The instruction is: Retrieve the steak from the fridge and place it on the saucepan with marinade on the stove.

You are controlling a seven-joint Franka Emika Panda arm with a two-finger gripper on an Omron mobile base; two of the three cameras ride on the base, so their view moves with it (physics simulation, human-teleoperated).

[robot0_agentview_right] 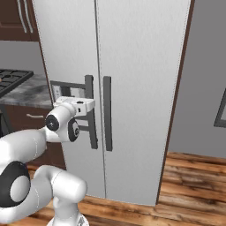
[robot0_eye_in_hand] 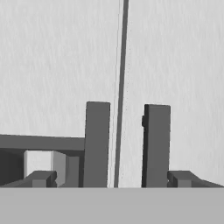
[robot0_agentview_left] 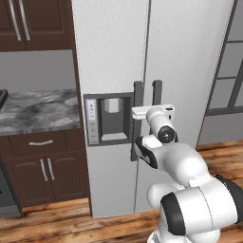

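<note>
The silver-grey fridge [robot0_agentview_left: 152, 57] stands shut in front of me, its two dark bar handles side by side at the door seam. My gripper [robot0_eye_in_hand: 113, 178] is open and close to the doors, level with the handles' upper ends. The left handle [robot0_eye_in_hand: 97, 144] and the right handle [robot0_eye_in_hand: 156, 144] both stand between my spread fingertips [robot0_eye_in_hand: 41, 177]. In the right base view my hand sits just left of the left handle [robot0_agentview_right: 90, 110]. A corner of the dark stove [robot0_agentview_right: 13, 78] shows at the left. The steak is hidden behind the doors. The saucepan and marinade are out of view.
A water dispenser [robot0_agentview_left: 110, 118] is set in the left door beside my hand. A grey marble counter [robot0_agentview_left: 38, 109] over dark wood cabinets [robot0_agentview_left: 45, 168] runs left of the fridge. A grey wall [robot0_agentview_right: 203, 88] flanks it on the right, above a wood floor [robot0_agentview_right: 190, 185].
</note>
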